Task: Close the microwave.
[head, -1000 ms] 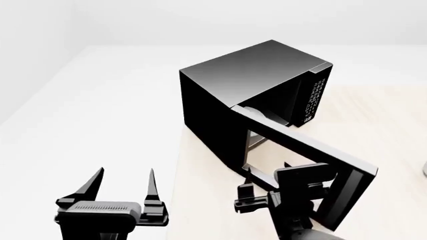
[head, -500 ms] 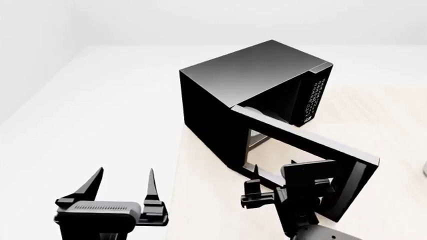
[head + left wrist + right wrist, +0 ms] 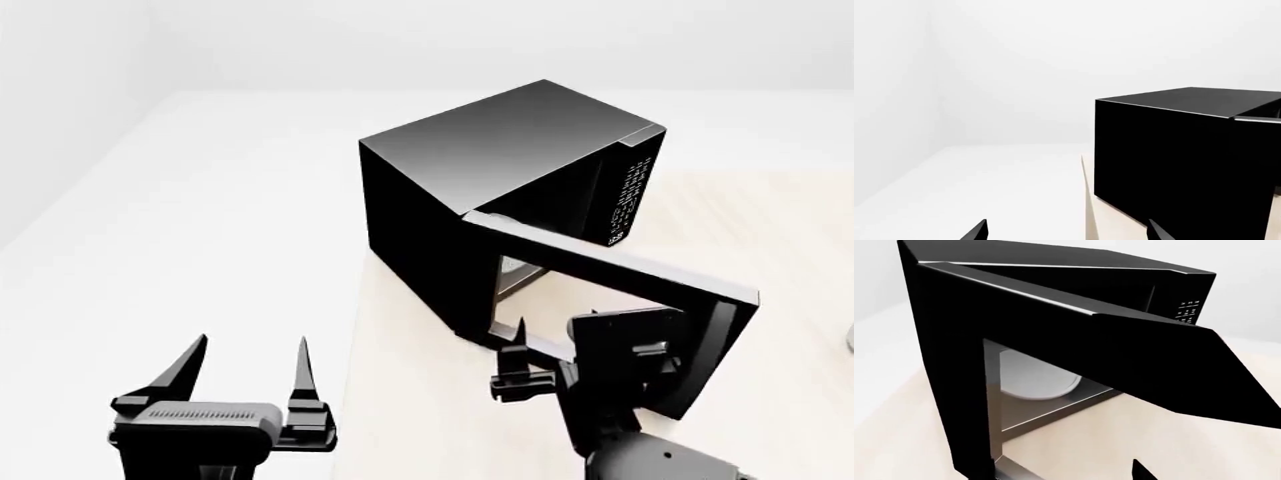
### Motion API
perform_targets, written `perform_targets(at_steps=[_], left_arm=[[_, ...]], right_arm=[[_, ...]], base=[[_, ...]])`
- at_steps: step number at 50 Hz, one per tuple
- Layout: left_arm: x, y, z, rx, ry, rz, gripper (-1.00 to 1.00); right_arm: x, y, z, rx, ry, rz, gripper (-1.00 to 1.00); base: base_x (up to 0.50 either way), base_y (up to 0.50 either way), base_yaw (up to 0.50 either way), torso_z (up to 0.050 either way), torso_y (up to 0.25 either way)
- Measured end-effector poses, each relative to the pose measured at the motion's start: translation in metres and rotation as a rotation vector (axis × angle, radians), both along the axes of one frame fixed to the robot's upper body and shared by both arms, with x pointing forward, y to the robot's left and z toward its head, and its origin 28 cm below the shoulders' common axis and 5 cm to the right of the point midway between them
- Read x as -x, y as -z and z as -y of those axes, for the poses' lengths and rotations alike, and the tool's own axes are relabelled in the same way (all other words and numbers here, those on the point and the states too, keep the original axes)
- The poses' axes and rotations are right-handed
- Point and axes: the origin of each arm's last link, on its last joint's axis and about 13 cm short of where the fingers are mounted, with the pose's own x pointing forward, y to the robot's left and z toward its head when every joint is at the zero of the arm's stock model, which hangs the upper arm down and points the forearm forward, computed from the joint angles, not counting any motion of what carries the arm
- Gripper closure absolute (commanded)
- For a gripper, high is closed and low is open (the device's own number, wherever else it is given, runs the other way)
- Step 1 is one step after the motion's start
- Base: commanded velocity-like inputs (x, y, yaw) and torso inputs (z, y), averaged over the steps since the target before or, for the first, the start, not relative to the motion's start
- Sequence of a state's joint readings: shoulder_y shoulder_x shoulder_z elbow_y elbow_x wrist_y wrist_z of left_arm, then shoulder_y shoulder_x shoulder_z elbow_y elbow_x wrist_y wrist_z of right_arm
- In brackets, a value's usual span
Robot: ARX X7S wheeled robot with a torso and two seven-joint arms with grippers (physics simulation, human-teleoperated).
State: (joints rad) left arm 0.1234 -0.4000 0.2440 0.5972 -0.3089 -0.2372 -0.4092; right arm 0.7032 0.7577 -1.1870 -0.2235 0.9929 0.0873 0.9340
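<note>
Head view: the microwave [image 3: 501,190] is sitting at the left edge of a pale wooden table [image 3: 414,420], turned at an angle, its button panel [image 3: 625,198] facing right; the door [image 3: 614,300] is standing partly open, hinged on the near left corner and swinging out toward the robot; the window in the door is showing the grey cavity behind it; the right gripper [image 3: 534,365] is sitting just at the outer face of the door, near its lower edge; only one finger is showing clearly, the other is hidden behind the wrist block, so I cannot tell whether the claw is released or clenched, or whether it is touching the door; the left gripper [image 3: 247,365] is hovering well apart from the microwave, off the table's left side, fingers spread wide and gripping nothing. Left wrist view: the black side wall of the microwave [image 3: 1174,160] is filling the frame's right part; two fingertips [image 3: 977,231] are poking in, far apart. Right wrist view: the door [image 3: 1074,360] is looming close, open; the white plate [image 3: 1037,380] is lying inside the cavity; the button panel [image 3: 1186,311] is showing beyond the door.
</note>
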Motion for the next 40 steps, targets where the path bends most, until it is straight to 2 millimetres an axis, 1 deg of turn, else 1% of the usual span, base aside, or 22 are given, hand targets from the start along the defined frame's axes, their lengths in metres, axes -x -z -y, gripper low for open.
perform_targets(at_steps=[40], left_arm=[[0.0, 0.0, 0.0, -0.004, -0.003, -0.002, -1.0]], right_arm=[[-0.028, 0.002, 0.015, 0.049, 0.024, -0.005, -1.0]], base=[[0.0, 0.0, 0.0, 0.0, 0.0]])
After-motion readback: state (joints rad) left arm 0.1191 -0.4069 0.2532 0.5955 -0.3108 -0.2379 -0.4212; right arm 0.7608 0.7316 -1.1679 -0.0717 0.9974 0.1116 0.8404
